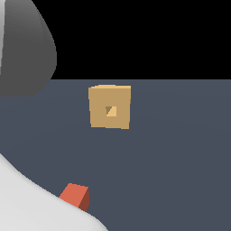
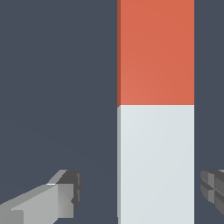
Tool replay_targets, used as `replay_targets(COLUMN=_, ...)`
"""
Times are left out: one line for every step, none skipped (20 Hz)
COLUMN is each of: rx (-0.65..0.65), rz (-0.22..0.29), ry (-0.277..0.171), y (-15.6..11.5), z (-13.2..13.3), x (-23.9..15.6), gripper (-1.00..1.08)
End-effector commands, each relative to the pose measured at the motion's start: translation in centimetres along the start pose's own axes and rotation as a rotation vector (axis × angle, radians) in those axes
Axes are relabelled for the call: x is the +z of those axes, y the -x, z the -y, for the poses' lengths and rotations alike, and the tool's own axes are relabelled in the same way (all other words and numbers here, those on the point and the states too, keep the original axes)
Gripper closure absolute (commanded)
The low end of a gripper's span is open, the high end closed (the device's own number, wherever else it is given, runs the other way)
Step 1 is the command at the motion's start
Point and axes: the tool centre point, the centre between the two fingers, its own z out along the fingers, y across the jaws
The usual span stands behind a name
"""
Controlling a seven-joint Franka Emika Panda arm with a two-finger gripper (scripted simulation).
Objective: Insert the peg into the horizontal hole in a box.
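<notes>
The peg (image 2: 156,113) fills the wrist view as a long bar, orange-red on one half and pale grey-white on the other, lying on the dark floor. My gripper (image 2: 142,192) is open, one grey finger on each side of the white part, with gaps to both. In the exterior view only the peg's orange-red end (image 1: 76,196) shows, poking out from behind the white arm body. The tan box (image 1: 110,106) stands farther back, its face turned to the camera, with the small square hole (image 1: 111,111) in the middle.
A large white arm part (image 1: 27,203) covers the exterior view's lower left and a grey rounded part (image 1: 25,45) the upper left. Dark blue-grey floor (image 1: 180,158) surrounds the box.
</notes>
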Motion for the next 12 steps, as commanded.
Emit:
replay_targets(rx=0.0, rz=0.0, ry=0.002, y=0.03, z=-0.09, x=0.21, gripper=-0.92)
replay_targets(rx=0.0, rz=0.0, ry=0.002, y=0.03, z=-0.09, x=0.21, gripper=1.08)
replay_targets(rx=0.0, rz=0.0, ry=0.002, y=0.03, z=-0.09, x=0.21, gripper=1.08)
replay_targets(rx=0.0, rz=0.0, ry=0.002, y=0.03, z=-0.09, x=0.21, gripper=1.08)
replay_targets(rx=0.0, rz=0.0, ry=0.002, y=0.03, z=-0.09, x=0.21, gripper=1.08)
replay_targets(rx=0.0, rz=0.0, ry=0.002, y=0.03, z=-0.09, x=0.21, gripper=1.08)
replay_targets(rx=0.0, rz=0.0, ry=0.002, y=0.03, z=-0.09, x=0.21, gripper=1.08)
replay_targets(rx=0.0, rz=0.0, ry=0.002, y=0.03, z=-0.09, x=0.21, gripper=1.08)
replay_targets(rx=0.0, rz=0.0, ry=0.002, y=0.03, z=-0.09, x=0.21, gripper=1.08)
replay_targets(rx=0.0, rz=0.0, ry=0.002, y=0.03, z=-0.09, x=0.21, gripper=1.08)
replay_targets(rx=0.0, rz=0.0, ry=0.002, y=0.03, z=-0.09, x=0.21, gripper=1.08)
replay_targets(rx=0.0, rz=0.0, ry=0.002, y=0.01, z=-0.1, x=0.2, gripper=1.08)
